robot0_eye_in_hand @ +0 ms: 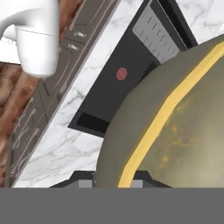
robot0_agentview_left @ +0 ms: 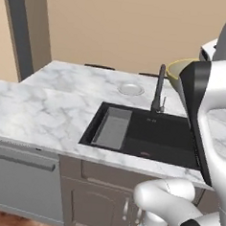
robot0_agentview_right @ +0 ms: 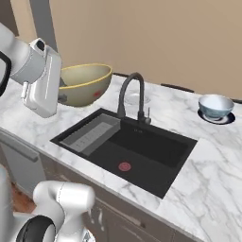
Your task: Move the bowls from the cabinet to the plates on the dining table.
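Olive-tan bowl [robot0_agentview_right: 85, 84] sits at upper left of the right base frame, where we see the gripper [robot0_eye_in_hand: 111, 183] clamped narrowly on its yellow rim, lifted over the dining table [robot0_agentview_right: 208, 160]. White-and-blue bowl [robot0_agentview_right: 215, 106] rests on the black-rimmed plate [robot0_agentview_right: 226, 119] at far right (the pale plate [robot0_agentview_left: 130, 89] is bare). We read no writing anywhere.

I'm looking at a matt, mottled olive-tan bowl [robot0_eye_in_hand: 183, 131] with a smooth yellow rim, a glossy white grey-veined marble island top [robot0_agentview_right: 208, 160], a matt black sink [robot0_agentview_right: 127, 151] and faucet [robot0_agentview_right: 132, 94], a shiny glazed white bowl [robot0_agentview_right: 215, 106], and a brushed grey metal dishwasher front [robot0_agentview_left: 23, 184].
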Robot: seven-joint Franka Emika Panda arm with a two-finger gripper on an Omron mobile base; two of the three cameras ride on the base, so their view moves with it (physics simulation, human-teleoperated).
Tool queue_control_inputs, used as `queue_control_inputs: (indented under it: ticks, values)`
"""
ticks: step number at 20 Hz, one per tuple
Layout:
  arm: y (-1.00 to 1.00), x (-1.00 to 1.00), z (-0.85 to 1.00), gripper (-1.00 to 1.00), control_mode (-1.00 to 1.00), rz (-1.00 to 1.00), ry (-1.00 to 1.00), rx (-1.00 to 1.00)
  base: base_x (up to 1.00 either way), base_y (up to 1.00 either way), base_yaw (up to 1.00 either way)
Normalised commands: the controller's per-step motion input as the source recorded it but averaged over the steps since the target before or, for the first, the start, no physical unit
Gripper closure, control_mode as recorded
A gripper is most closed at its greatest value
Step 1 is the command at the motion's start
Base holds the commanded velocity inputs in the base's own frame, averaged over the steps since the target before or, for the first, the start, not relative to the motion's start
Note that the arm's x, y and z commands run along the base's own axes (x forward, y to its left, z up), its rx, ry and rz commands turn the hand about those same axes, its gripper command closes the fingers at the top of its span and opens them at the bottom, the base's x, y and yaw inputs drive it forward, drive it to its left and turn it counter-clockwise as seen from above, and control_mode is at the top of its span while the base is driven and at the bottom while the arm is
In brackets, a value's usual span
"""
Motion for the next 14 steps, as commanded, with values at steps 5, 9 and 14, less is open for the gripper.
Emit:
queue_control_inputs:
  ticks: [5, 9, 14]
  values:
    - [0.00, 0.00, 0.00, 1.00, 1.00, 0.00, 0.00, 0.00, 0.02, 0.60, -0.26]
    - [0.00, 0.00, 0.00, 1.00, 1.00, 0.00, 0.00, 0.00, 0.00, 0.61, -0.25]
    - [0.00, 0.00, 0.00, 1.00, 1.00, 0.00, 0.00, 0.00, 0.00, 0.61, -0.25]
